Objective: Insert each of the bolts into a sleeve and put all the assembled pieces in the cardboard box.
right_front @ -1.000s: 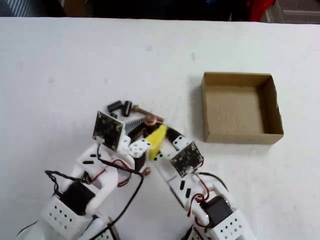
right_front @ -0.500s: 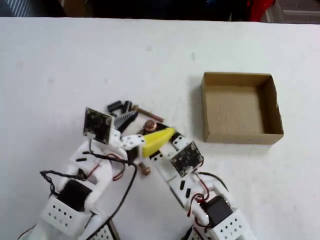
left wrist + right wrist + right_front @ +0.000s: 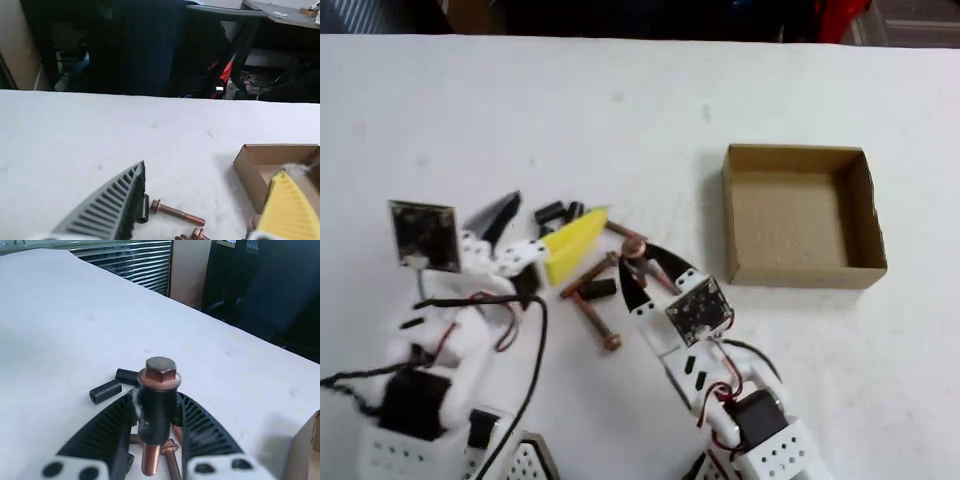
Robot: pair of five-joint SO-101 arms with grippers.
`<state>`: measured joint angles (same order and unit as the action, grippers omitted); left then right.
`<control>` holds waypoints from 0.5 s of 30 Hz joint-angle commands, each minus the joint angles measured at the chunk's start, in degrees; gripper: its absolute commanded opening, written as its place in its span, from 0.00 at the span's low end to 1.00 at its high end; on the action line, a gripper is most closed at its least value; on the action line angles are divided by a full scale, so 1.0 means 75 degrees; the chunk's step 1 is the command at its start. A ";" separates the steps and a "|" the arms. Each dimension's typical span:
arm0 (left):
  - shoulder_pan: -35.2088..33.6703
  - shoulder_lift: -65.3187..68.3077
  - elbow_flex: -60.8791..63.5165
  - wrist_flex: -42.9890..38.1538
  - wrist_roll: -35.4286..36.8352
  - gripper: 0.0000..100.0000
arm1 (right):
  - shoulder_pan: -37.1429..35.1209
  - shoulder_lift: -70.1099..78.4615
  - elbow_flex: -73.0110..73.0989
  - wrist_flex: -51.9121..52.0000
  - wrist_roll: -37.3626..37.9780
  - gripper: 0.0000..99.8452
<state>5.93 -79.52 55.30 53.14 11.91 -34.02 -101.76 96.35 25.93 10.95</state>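
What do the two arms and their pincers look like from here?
The left arm and right arm are white printed shells with black motors, loose red and black wires, and a square camera board at the wrist. The left pincer has one ribbed grey finger and one yellow finger; the right pincer has two black ribbed fingers.

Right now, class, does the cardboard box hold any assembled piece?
No: seen from the high view, the floor of the cardboard box lies bare.
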 commanded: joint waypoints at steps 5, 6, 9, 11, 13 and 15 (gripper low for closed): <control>-0.1073 -0.0076 -0.1571 0.1547 0.0012 0.23 | 0.0428 -0.0147 0.0070 0.0182 0.0047 0.02; -0.1166 -0.0076 -0.1688 0.1664 0.0000 0.18 | 0.0510 -0.0147 0.0070 0.0182 0.0035 0.02; -0.1354 -0.0076 -0.1817 0.1993 -0.0516 0.04 | 0.0815 -0.0170 0.0070 0.0182 0.0035 0.02; -0.1459 -0.0088 -0.1864 0.2333 -0.0692 0.03 | 0.1084 -0.0170 0.0070 0.0182 0.0035 0.02; -0.1588 -0.0229 -0.1840 0.2684 -0.0692 0.05 | 0.1377 -0.0170 0.0000 0.0170 0.0035 0.02; -0.1705 -0.0674 -0.1782 0.2930 -0.0727 0.04 | 0.1553 -0.0170 -0.0211 0.0275 0.0035 0.02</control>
<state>-5.58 -80.92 43.87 72.57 7.34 -25.67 -101.76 96.35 27.52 10.95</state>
